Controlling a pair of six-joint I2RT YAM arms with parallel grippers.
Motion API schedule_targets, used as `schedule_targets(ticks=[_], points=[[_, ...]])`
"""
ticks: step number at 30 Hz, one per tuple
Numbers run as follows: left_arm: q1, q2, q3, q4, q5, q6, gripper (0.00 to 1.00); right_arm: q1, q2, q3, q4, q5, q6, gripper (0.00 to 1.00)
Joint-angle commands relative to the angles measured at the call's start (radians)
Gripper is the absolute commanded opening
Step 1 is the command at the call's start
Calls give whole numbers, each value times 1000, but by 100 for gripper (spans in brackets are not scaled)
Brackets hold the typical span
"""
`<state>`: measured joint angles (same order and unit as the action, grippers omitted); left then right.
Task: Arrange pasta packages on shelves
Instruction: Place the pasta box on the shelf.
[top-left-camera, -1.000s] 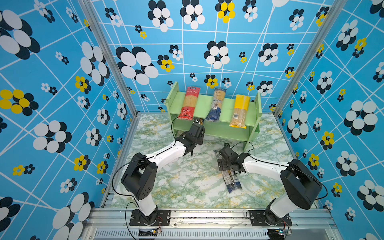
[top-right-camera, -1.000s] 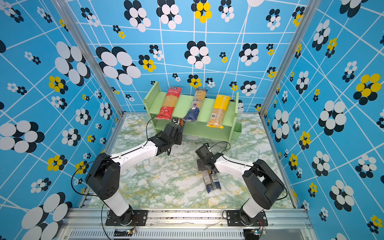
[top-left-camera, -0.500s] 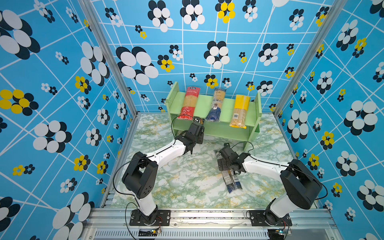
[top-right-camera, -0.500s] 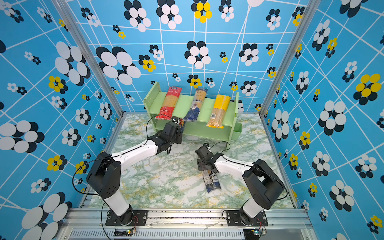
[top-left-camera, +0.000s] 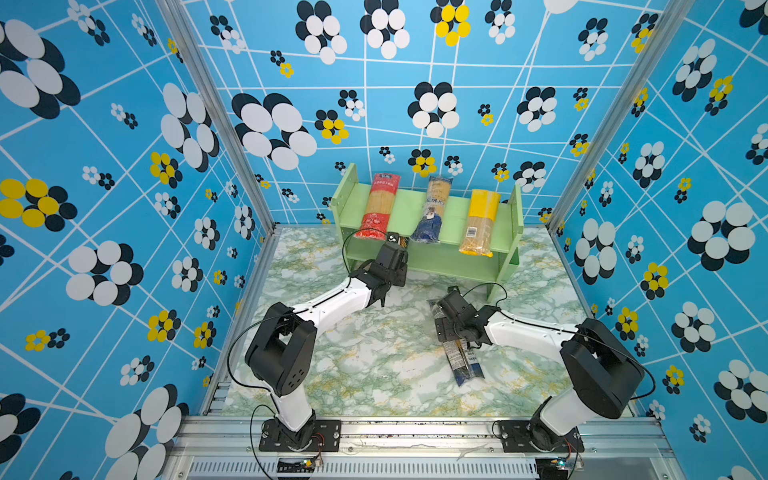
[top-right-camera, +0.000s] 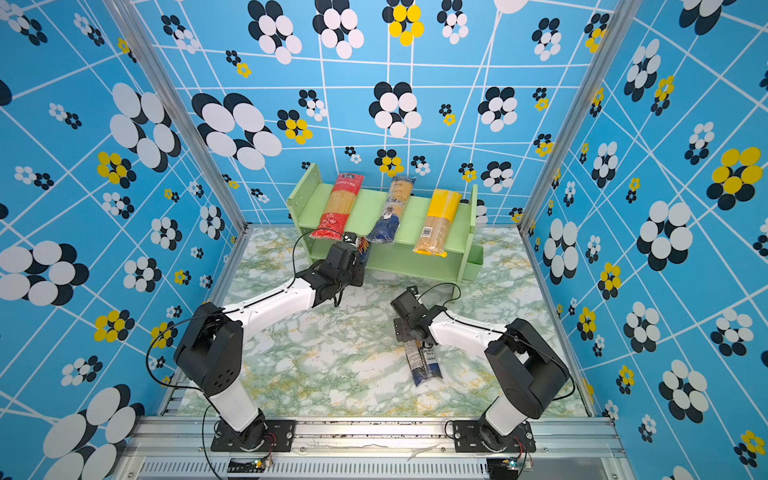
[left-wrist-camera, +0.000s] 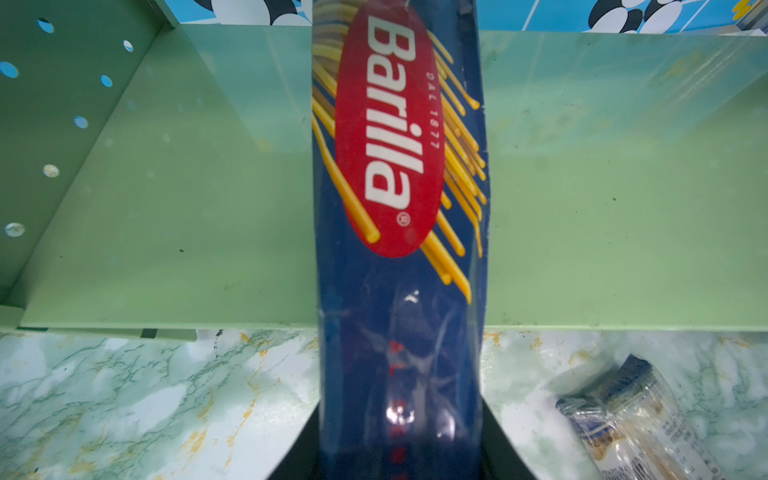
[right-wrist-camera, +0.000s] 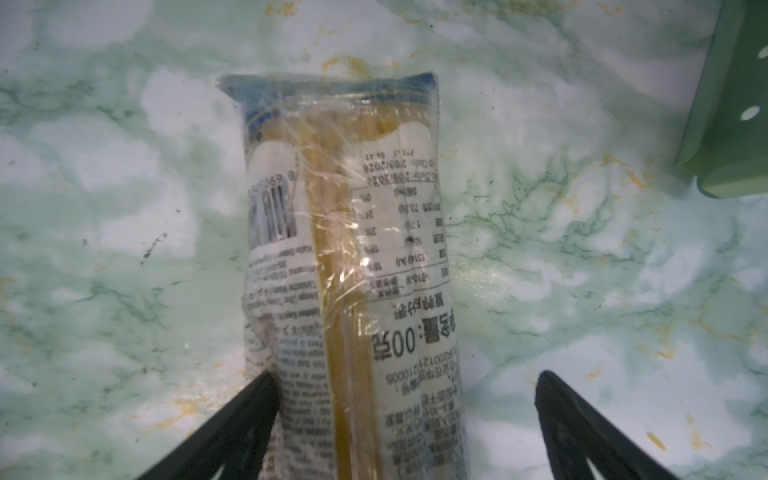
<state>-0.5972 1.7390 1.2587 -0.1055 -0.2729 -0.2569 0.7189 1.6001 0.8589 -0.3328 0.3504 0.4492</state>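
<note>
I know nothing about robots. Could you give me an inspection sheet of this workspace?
Surface: marbled green-white tabletop.
Job's things: red pack, navy-ended clear pack and yellow-topped pack lie on the top tier of the green shelf; Barilla pack reaches over the lower tier; labelled clear pack lies on the tabletop.
Clutter: nothing seen.
Grippers: left gripper shut on the Barilla pack; right gripper open astride the labelled clear pack.
Cables: black cable loops at both wrists.
Surroundings: blue flowered walls, aluminium frame.

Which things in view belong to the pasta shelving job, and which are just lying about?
Job: green shelf unit; red pack, navy-ended clear pack, yellow-topped pack on its top tier; Barilla pack in left gripper; labelled clear pack at right gripper.
Not job: marble-pattern tabletop, flowered walls.
</note>
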Motion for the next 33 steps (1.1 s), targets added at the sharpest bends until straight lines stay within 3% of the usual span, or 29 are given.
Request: schedule_targets(ticks=[1,33], points=[[14,-13,63,124,-4,12,22,-11,4,-5,-84,27,2,99],[17,-12,56,122,-5,7,37,-11,4,-5,-88,28,2,99]])
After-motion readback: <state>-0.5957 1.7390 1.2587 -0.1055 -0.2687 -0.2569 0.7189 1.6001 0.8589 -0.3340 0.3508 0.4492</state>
